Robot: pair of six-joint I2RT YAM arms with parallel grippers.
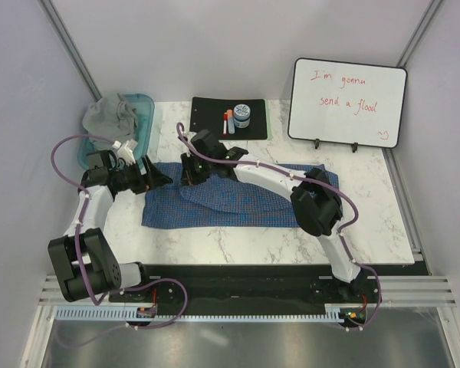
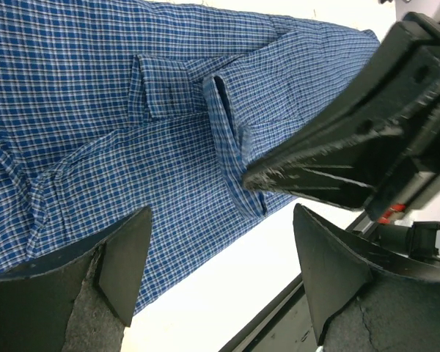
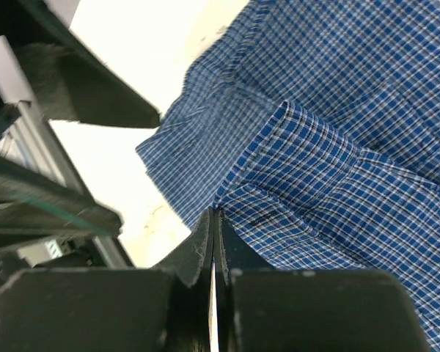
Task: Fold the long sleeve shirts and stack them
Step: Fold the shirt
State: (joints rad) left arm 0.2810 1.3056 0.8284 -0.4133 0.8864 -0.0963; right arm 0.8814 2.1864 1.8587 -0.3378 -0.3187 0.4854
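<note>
Top external view shows the blue-and-white check shirt spread flat across the middle of the marble worktop, its long side running left to right. The grey shirt sits bunched in a teal tub at the far-left corner. From this height the left tool and right tool sit close together over the check shirt's left end, toward its far edge, but whether either grips cloth cannot be told. The wrist cameras show more. In the right wrist view its two fingers are pressed together on a folded hem of the check cloth (only a thin bright line shows between them). In the left wrist view that tool's own fingers are spread wide and hold nothing, above the shirt's edge and a strip of bare worktop, with the right tool's tip touching a fold of cloth just ahead. Only the top view takes in the far edge: a black mat carrying a small jar and markers, and a whiteboard standing at the far-right corner.
</note>
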